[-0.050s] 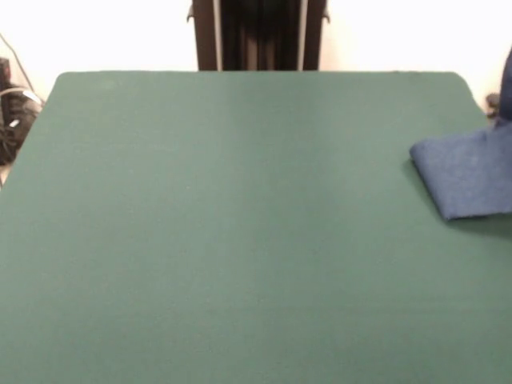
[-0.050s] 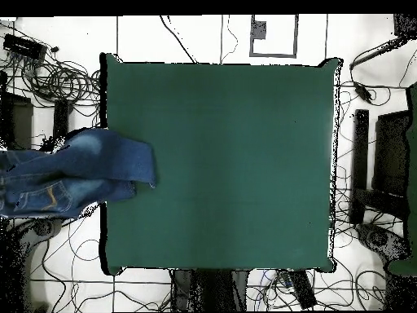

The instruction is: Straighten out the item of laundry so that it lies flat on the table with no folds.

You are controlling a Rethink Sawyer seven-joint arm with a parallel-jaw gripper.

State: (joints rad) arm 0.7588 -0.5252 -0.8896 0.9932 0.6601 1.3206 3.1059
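Denim jeans (image 2: pixel 77 173) hang mostly off one bench (image 2: pixel 228 163) edge, only a leg end resting on the felt. End effector appears in neither view; state cannot be told.

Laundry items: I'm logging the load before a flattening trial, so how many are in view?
1. The jeans hang over one table edge, only a leg end on the felt; the rest is off the table.

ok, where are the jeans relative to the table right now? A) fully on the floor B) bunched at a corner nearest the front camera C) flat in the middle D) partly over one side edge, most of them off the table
D: in the overhead view the jeans cross one side edge of the table, only a leg end lying on the green top.
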